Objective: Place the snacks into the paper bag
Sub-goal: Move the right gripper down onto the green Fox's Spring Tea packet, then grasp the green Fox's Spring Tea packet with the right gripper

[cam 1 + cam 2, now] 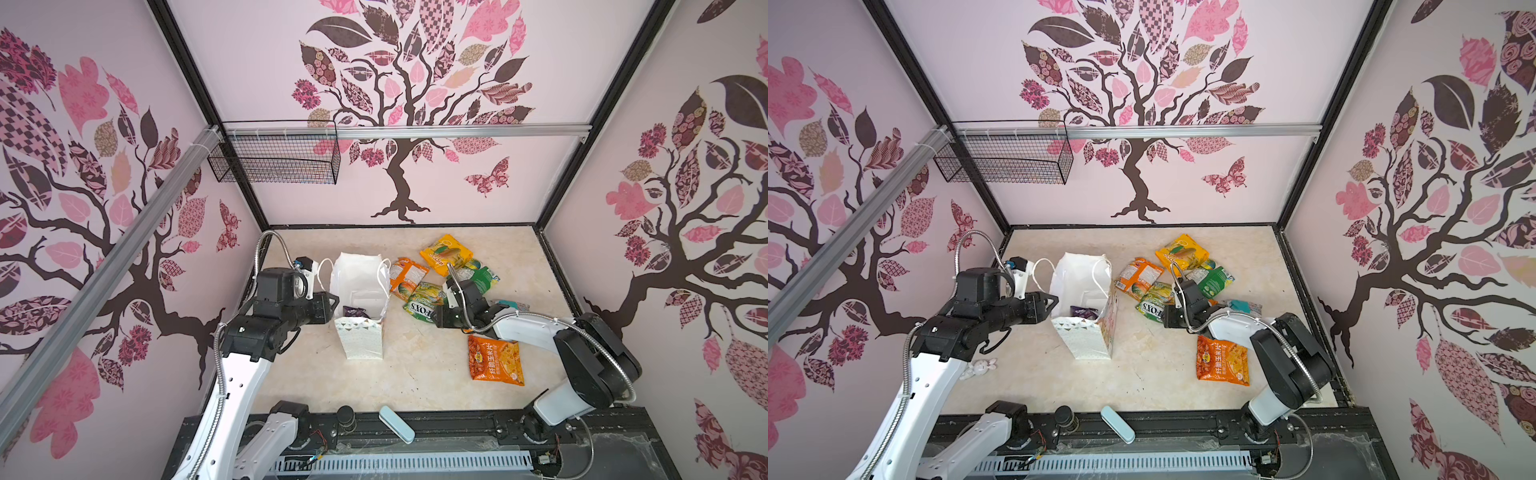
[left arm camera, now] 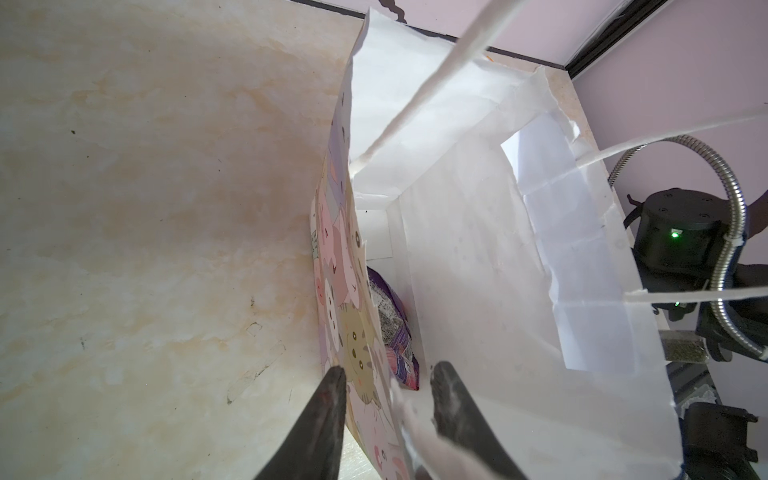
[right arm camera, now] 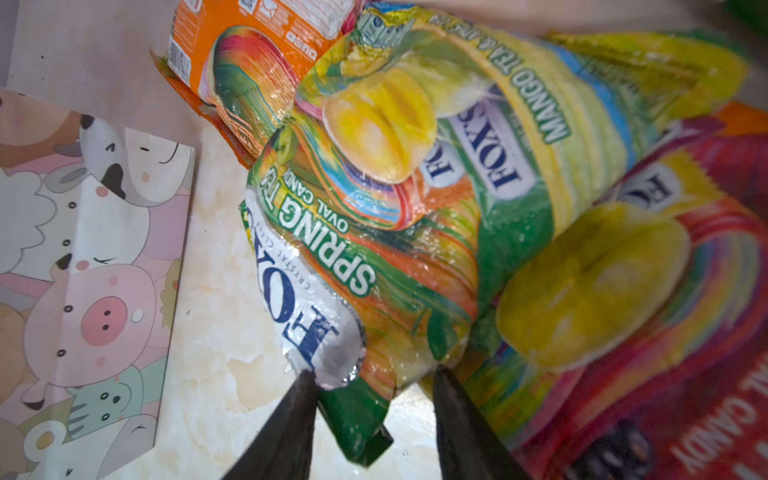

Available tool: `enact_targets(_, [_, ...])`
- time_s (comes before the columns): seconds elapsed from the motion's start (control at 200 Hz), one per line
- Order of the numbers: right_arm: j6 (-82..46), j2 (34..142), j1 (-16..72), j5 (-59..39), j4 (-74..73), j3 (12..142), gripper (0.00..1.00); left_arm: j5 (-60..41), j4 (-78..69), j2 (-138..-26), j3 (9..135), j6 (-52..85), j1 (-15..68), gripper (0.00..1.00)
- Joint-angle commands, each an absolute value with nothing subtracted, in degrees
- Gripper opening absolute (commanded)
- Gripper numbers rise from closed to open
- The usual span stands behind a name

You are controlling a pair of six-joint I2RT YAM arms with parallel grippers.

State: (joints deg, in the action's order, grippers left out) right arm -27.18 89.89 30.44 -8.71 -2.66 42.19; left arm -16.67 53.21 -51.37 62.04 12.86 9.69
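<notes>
Left fingers (image 2: 328,415), part-open, are straddling the rim of the bag (image 2: 478,291); right fingers (image 3: 291,415), part-open, are flanking the end of a FOX'S packet (image 3: 374,270) on the counter (image 3: 216,332).

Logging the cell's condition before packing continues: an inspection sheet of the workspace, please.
Surface: beige marbled tabletop, faint specks.
Job's things: paper bag upright, open, purple packet inside; FOX'S packet, orange packet and more beside it.
Clutter: pale blue case and black-lidded jar at the front edge.
Grippers: left gripper: jaws straddle the bag's wall, apart; right gripper: jaws around the FOX'S packet's end, grip unclear.
Cables: metal conduit on each arm; thin wires at front.
Surroundings: tree-print walls, wire basket hung up.
</notes>
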Motion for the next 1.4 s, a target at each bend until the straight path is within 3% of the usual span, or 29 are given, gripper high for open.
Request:
enact_targets(0.0, [-27.3, 90.1, 30.0, -7.5, -3.5, 43.4, 0.42, -16.3, 52.4, -51.6, 60.7, 11.7, 9.8, 0.39])
enact_targets(0.335, [-27.5, 88.0, 29.9, -7.1, -4.4, 42.8, 0.00, -16.1, 53.0, -51.1, 61.2, 11.9, 9.8, 0.39])
enact_targets(1.395, [-18.8, 67.9, 29.9, -12.0, 15.0, 55.2, 0.00, -14.9, 52.6, -49.7, 60.0, 11.7, 9.8, 0.38])
